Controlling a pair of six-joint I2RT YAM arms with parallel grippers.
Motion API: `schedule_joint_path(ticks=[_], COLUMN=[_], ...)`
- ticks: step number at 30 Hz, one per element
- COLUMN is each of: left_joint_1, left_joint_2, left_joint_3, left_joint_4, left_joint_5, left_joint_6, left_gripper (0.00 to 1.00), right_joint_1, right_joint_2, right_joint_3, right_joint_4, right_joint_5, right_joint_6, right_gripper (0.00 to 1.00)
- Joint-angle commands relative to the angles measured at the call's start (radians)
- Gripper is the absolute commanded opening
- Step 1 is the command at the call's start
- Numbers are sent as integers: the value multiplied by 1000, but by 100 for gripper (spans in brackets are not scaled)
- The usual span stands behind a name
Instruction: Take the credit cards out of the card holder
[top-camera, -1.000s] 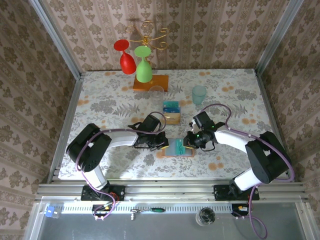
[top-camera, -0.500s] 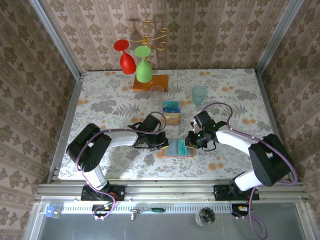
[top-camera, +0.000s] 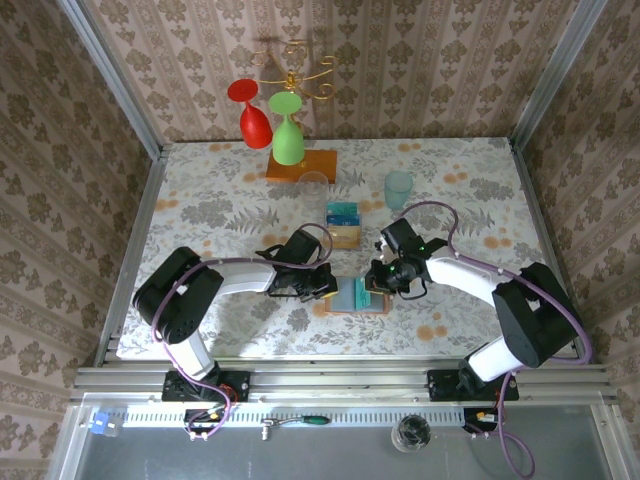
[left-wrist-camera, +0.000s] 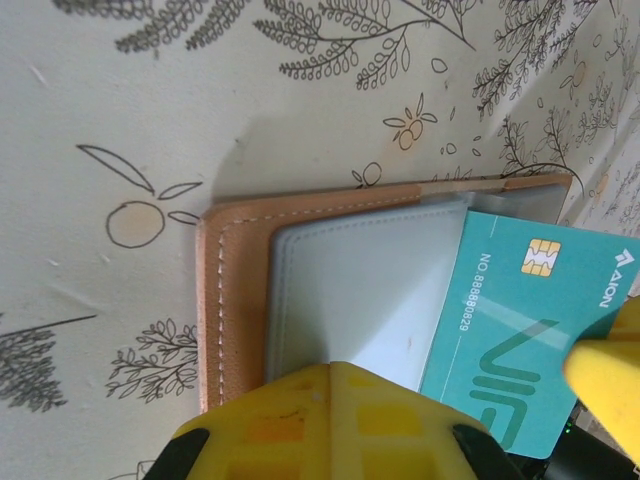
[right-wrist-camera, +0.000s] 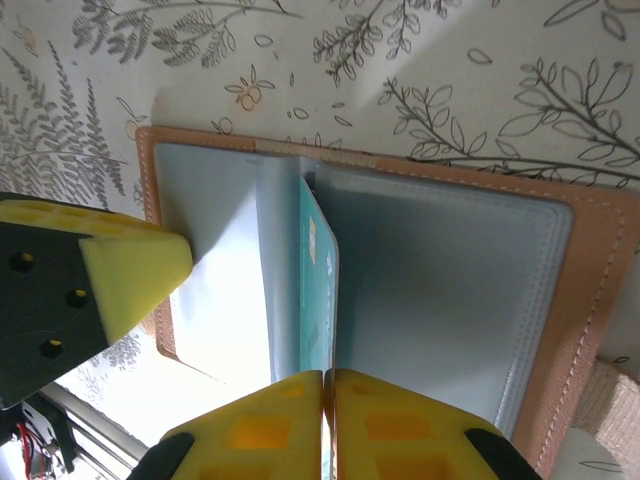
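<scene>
The card holder lies open on the table, salmon-brown rim around grey-blue pockets. My left gripper is shut with nothing between its fingers, its tips over the holder's left pocket. A teal credit card sticks partly out of the middle pocket. My right gripper is slightly open around that card's near edge, and the card stands on edge over the fold. From above, the left gripper and right gripper flank the holder. Behind it lie a teal card and a tan card.
A glass rack on an orange wooden base stands at the back with a red glass and a green glass hanging. A clear glass and a pale teal cup stand behind the cards.
My right gripper has risen slightly with the teal card between its fingers. The left arm has stayed put.
</scene>
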Motion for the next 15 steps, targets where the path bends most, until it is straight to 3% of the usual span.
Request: schedule_joint_path(ticks=[1,11,15], left_joint_1=[-16,-40,-38], left_joint_2=[37,63,57], left_joint_3=[9,27,22], left_joint_4=[5,16,12], left_joint_5=[6,10,8], left_joint_6=[4,-4,-2], left_gripper=[0,0,0], right_joint_1=[15,23,24], right_joint_2=[22,29,34], right_joint_3=[26,30,29], right_joint_4=[-11,-7,-2], right_joint_5=[21,24,24], right_joint_6=[3,9,10], right_gripper=[10,11,7])
